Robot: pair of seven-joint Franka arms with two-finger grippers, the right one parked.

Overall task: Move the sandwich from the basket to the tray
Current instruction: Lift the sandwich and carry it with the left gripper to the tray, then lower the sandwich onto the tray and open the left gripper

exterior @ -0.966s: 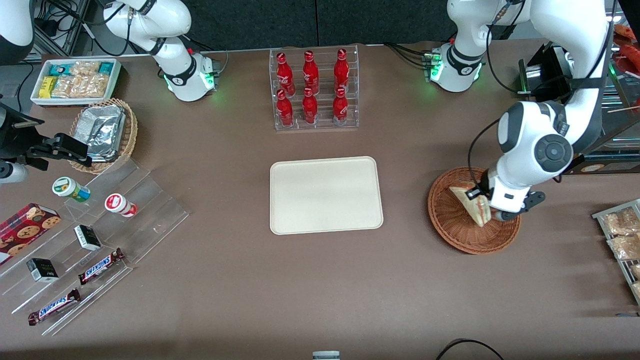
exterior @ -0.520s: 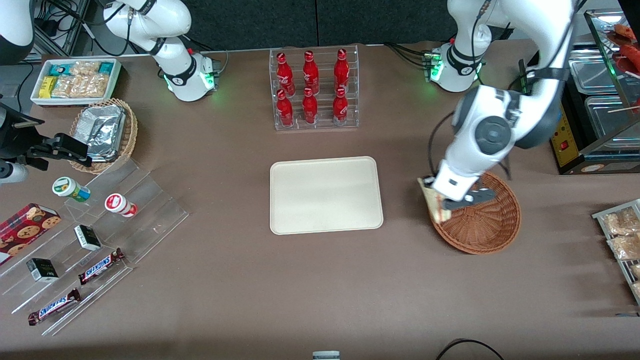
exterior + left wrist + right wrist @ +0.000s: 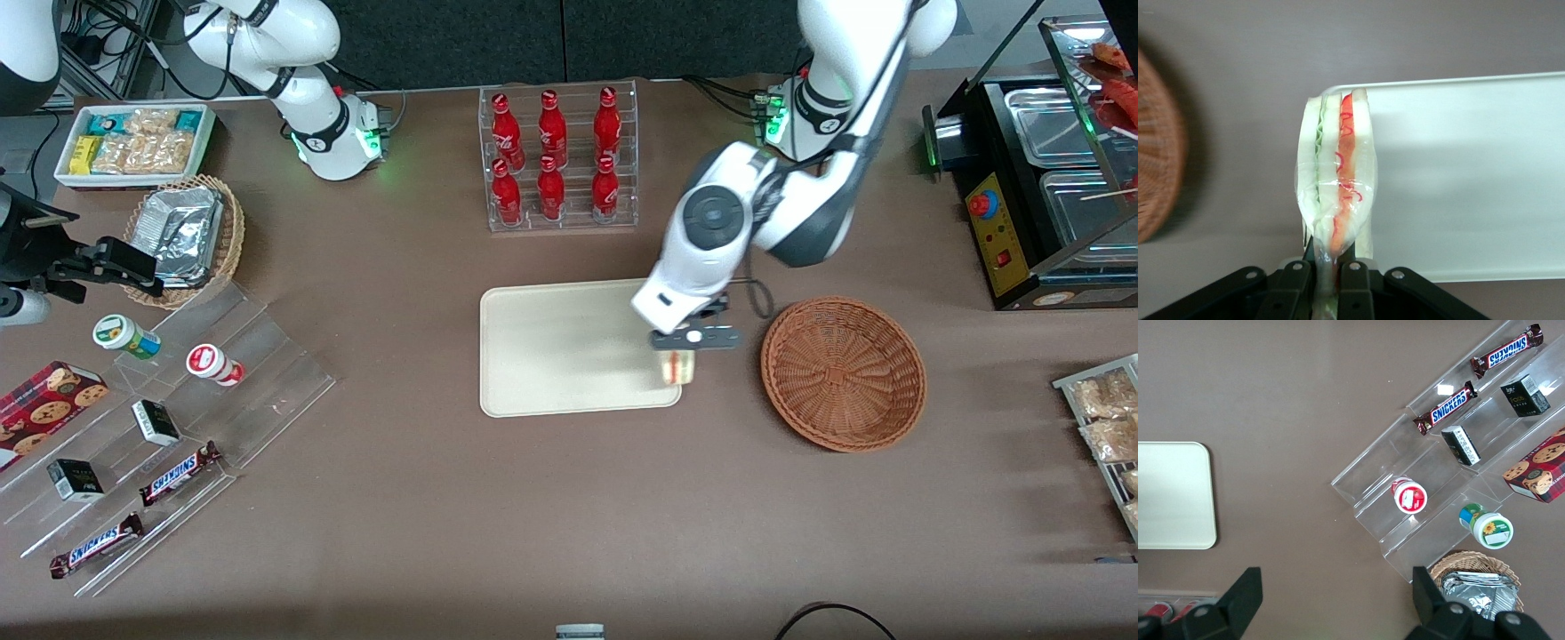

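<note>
The gripper (image 3: 680,348) hangs over the tray (image 3: 551,356) at its three-o'clock edge, jaws clamped on the wrapped sandwich (image 3: 678,366) by its narrow end so the wedge dangles clear of the emptied basket (image 3: 843,373), seemingly ready for lowering.

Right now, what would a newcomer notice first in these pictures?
First the gripper, shut on the sandwich and holding it above the tray's edge nearest the basket, which is empty. Then the red bottles in a clear rack, farther from the front camera than the tray.
</note>
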